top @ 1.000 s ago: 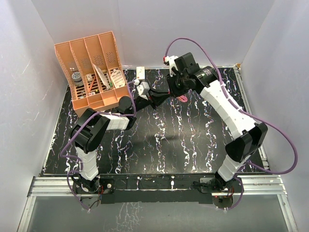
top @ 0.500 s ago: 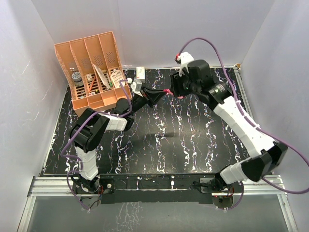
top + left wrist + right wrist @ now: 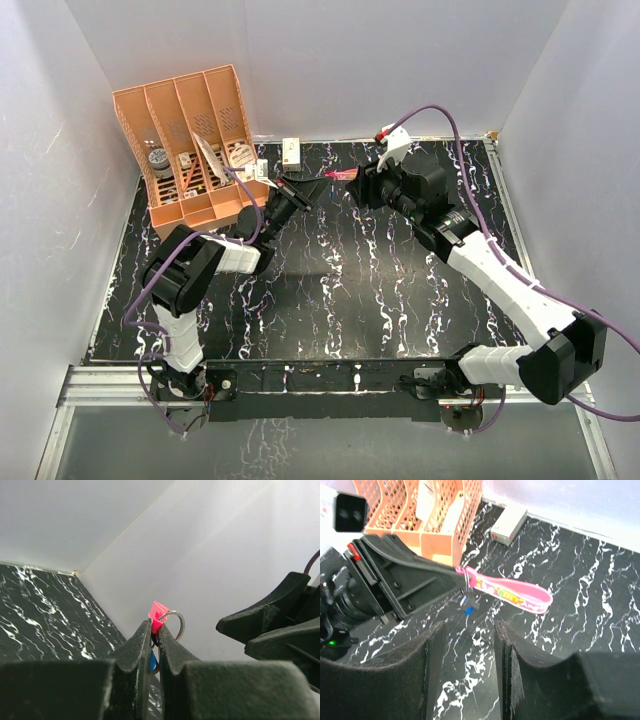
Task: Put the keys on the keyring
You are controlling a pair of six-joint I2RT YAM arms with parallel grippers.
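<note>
Black white-veined marble-pattern table [image 3: 330,300]. Orange plastic slotted desk organizer [image 3: 190,140] sits at its 10 o'clock corner, out of the work zone.

Left gripper [image 3: 315,183] is clamped tight on the ring end of the pink fabric-strap keyring [image 3: 512,594]. It holds it in the air near the table's 12 o'clock, and the strap sticks out toward 3 o'clock. My read: left is acting as a vise, presenting the strap and ring so the other arm can work on them.

Right gripper [image 3: 468,630] sits just off the strap's free end at 3 o'clock. Jaws are apart with nothing between them, not touching the strap.

Small white box with a dark mark [image 3: 291,152] is on the table at 11 o'clock of the keyring. It isn't involved.

Silver metal split ring [image 3: 172,622] pokes out past the left fingertips, exposed on purpose I'd guess.

Tiny blue-headed key [image 3: 468,610] dangles just under the ring at 6 o'clock and looks already threaded. I can't make out the pale silvery key for sure.

Versus a second ago:
- Both grippers were bunched together nearer table centre, with the right one closed down by the strap, which hung low.
- The right has since let go and backed off toward 3 o'clock, its elbow swung out to 4 o'clock.
- The left has pulled back toward 10 o'clock, and the strap now juts out level.
</note>
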